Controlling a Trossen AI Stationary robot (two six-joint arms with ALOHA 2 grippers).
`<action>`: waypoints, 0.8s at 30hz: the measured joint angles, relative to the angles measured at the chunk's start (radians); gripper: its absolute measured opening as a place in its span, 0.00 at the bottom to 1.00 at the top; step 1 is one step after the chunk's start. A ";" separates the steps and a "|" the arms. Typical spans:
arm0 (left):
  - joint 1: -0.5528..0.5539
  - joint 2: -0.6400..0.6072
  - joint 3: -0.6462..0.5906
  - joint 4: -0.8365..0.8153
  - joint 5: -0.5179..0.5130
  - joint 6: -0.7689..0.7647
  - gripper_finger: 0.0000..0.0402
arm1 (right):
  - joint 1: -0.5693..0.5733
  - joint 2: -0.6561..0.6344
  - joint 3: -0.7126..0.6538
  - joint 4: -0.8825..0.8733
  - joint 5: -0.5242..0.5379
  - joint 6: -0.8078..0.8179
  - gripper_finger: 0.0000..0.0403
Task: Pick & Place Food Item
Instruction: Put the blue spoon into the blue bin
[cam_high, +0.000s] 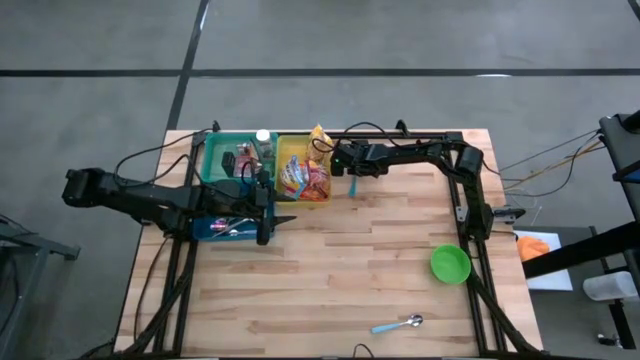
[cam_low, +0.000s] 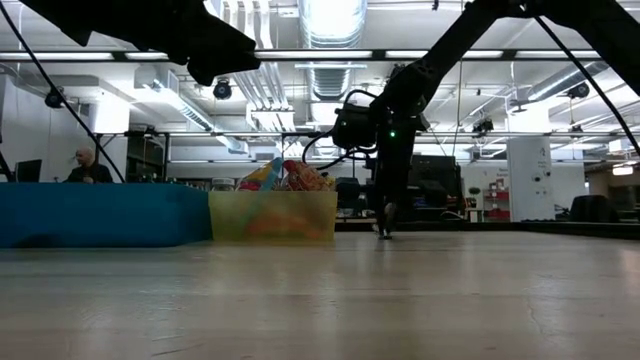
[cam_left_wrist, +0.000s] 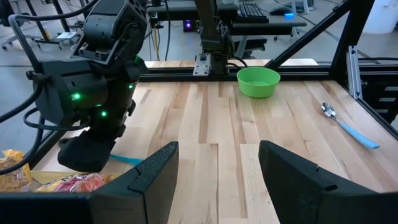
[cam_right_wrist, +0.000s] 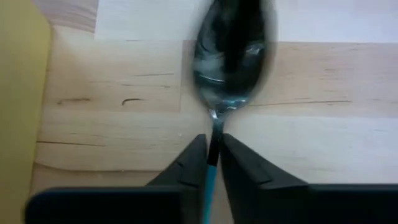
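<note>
High view: wooden table (cam_high: 330, 260) seen from above. At its far edge a green bin (cam_high: 222, 152) and a yellow bin (cam_high: 290, 160) stand side by side, the yellow one full of snack packets (cam_high: 305, 180). A blue bin (cam_high: 225, 226) sits nearer, under the left arm. The right pincer (cam_high: 352, 178) hangs just right of the yellow bin, with a teal-handled spoon (cam_high: 353, 186) at its tips. The left pincer (cam_high: 283, 218) is over the table, right of the blue bin. A green bowl (cam_high: 450, 264) sits near right; a second spoon (cam_high: 398, 324), blue-handled, lies by the near edge.

Low view: the right pincer (cam_low: 383, 226) reaches down to the table just right of the yellow bin (cam_low: 272, 215); whether the spoon's end touches the wood is unclear. The blue bin (cam_low: 95, 214) is at the left. A person (cam_low: 87, 165) sits in the room behind.

Left wrist view: the left pincer (cam_left_wrist: 217, 180) stands open and empty, pointing across bare table toward the green bowl (cam_left_wrist: 258, 81) and the second spoon (cam_left_wrist: 348, 126).

Right wrist view: the right pincer (cam_right_wrist: 214, 155) is closed on the spoon (cam_right_wrist: 230, 56), fingers (cam_right_wrist: 191, 163) clamping the teal handle, the metal bowl end hanging over the wood beside the yellow bin (cam_right_wrist: 22, 106).
</note>
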 joint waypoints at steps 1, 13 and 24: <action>0.000 0.000 0.000 0.000 0.000 0.000 0.56 | 0.000 0.000 0.000 0.002 0.000 0.000 0.07; 0.000 0.000 0.000 -0.001 0.000 0.000 0.56 | 0.000 0.001 0.000 0.001 -0.002 -0.002 0.04; 0.001 0.000 0.000 -0.001 0.000 0.000 0.56 | 0.000 0.002 0.000 0.001 -0.003 -0.004 0.05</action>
